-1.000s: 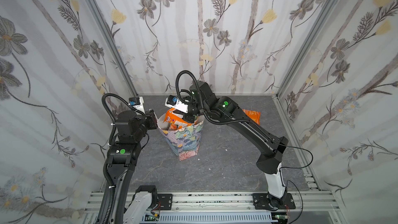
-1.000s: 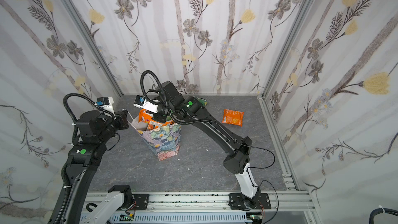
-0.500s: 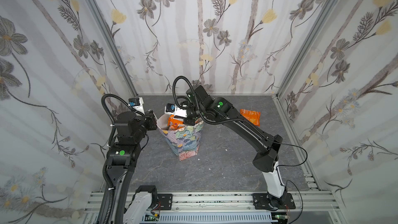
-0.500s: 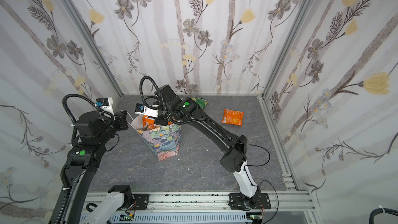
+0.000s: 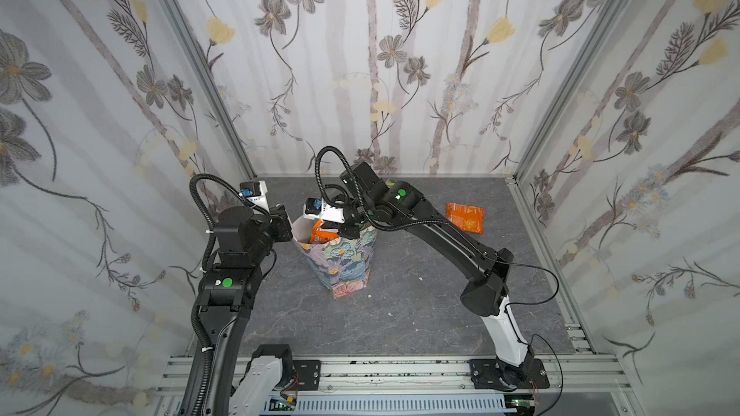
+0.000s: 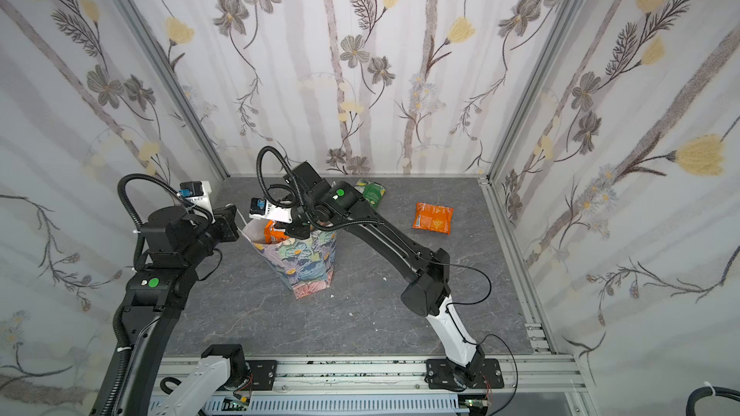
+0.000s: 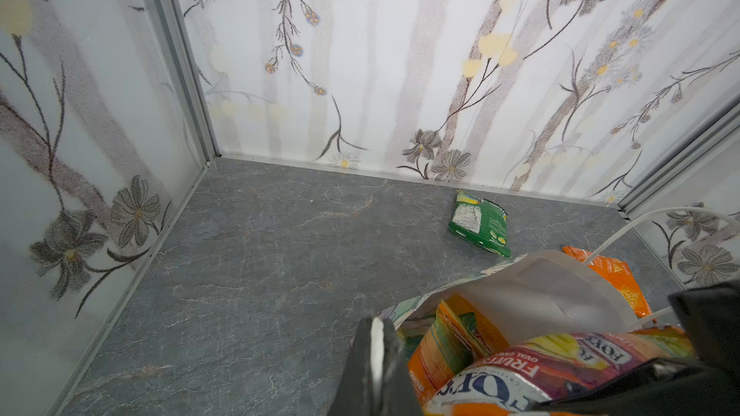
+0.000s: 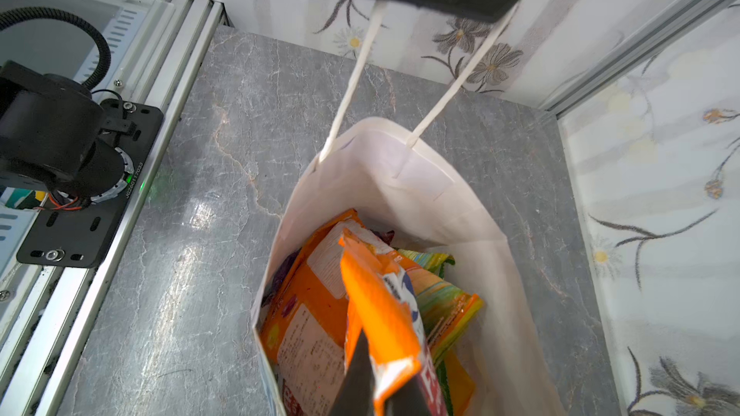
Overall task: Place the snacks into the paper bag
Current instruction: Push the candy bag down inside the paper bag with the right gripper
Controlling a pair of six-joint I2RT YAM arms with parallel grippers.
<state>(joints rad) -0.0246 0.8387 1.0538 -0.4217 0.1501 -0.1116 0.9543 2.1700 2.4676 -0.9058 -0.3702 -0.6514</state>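
Standing mid-way across the desk (image 5: pixel 400 326), the paper bag (image 5: pixel 348 266) rests on a narrow base, and you steady it only through the left gripper (image 7: pixel 375 350), clamped shut on its white cord handle (image 8: pixel 352 82). Pull that cord sideways and the bag may tip or its mouth may fold. At the mouth, your right gripper (image 8: pixel 380 378) is closed on an orange packet (image 8: pixel 380 298), held part-way in above the snacks (image 8: pixel 312 314) that lie inside. These stand high, so a release here could leave the packet propped on the rim, from which it may slide out. Farther back, a second orange packet (image 5: pixel 465 218) lies flat on the desk, and a green packet (image 6: pixel 372 192) lies near the rear wall (image 6: pixel 400 74); reaching either across the bag risks knocking it over.
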